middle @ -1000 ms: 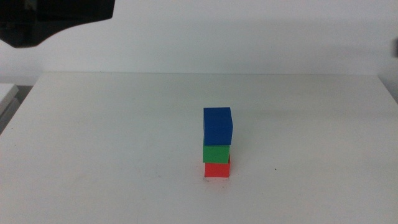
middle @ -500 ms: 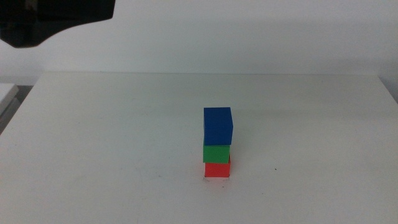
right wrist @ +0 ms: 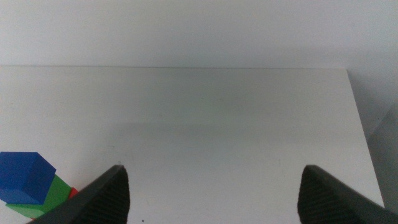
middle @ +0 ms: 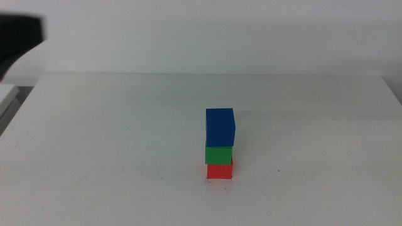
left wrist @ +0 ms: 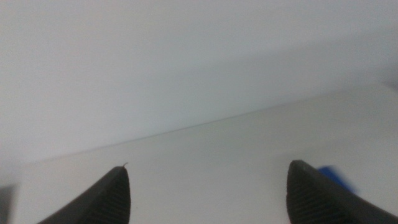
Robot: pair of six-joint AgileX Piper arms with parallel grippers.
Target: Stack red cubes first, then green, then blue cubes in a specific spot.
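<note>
A three-cube stack stands on the white table (middle: pixel 113 138): the red cube (middle: pixel 219 171) at the bottom, the green cube (middle: pixel 218 154) on it, the blue cube (middle: pixel 220 127) on top, turned slightly. The middle view shows no fingertips, only a dark blur at the upper left corner. The left gripper (left wrist: pixel 208 194) is spread wide and empty, a sliver of blue just beyond one finger. The right gripper (right wrist: pixel 211 196), also wide and empty, has the stack outside one finger.

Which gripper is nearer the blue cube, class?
Probably right. The right gripper sees the blue cube close beside one jaw; the left gripper glimpses only a blurred blue corner.
</note>
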